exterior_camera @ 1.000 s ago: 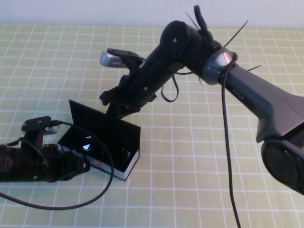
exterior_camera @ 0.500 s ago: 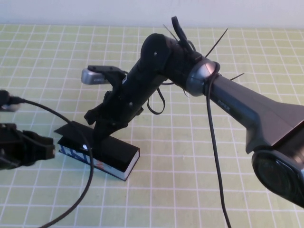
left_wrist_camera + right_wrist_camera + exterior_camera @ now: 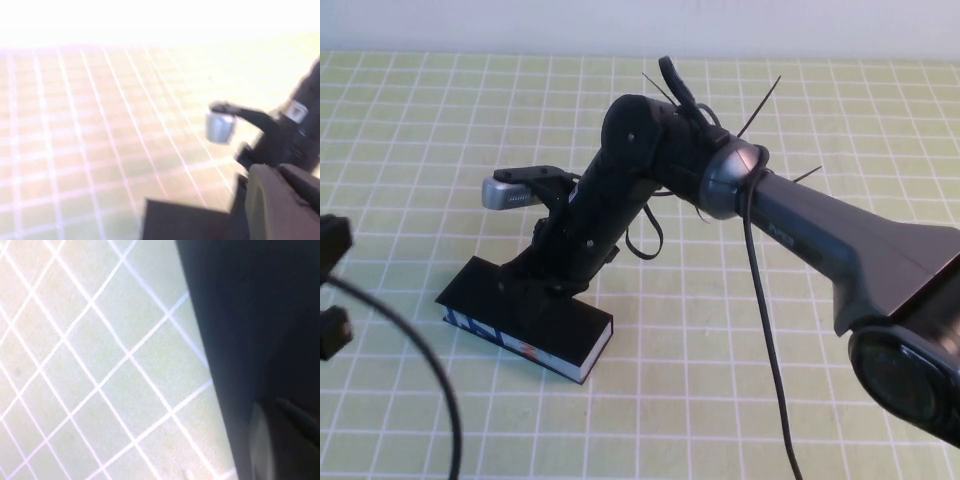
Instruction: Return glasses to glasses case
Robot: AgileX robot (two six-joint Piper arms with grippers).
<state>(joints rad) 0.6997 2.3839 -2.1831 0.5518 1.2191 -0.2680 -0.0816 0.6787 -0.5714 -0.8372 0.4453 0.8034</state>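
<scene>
The right end effector [image 3: 542,272] presses down on the closed lid of the case [image 3: 525,318], at its rear edge; its fingertips are between the arm and the black lid, and they are together. The right arm [image 3: 800,235] reaches in from the right and bends steeply down to that spot, with its small silver wrist camera [image 3: 510,191] sticking out toward the left above the case. The case lies flat on the green checked bench [image 3: 720,400], left of centre and turned at an angle, its printed blue, white and orange front side facing the near edge. The lid is down, and the glasses are out of sight. The left end effector [image 3: 330,285] sits at the far left edge, apart from the case; only two dark bits of it and a looping cable [image 3: 430,380] show, and I cannot tell how its fingers stand.
</scene>
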